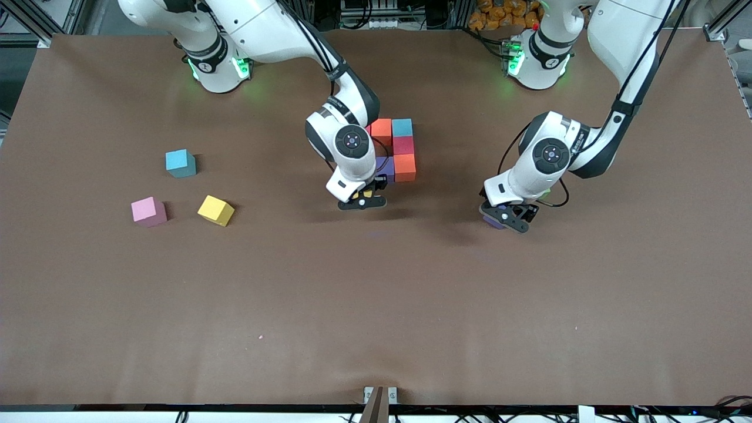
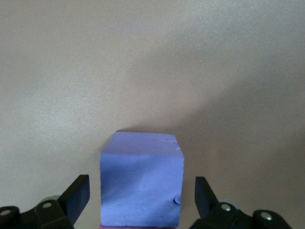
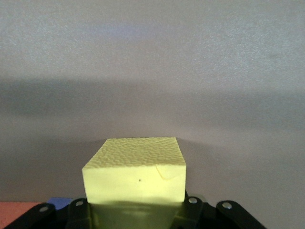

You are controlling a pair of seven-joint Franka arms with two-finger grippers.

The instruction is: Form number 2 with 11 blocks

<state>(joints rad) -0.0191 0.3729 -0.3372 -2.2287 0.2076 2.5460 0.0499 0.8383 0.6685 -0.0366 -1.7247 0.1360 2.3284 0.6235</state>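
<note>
My right gripper is clamped on a yellow block just beside the half-built number 2 at table centre. My left gripper stands open around a purple block, fingers apart from its sides. Three blocks lie loose near nine o'clock. Risk, I judge: a skewed release nudges set cubes, or uneven closing shoves the purple block. The brown table is matte; shelving shows at twelve o'clock.
</note>
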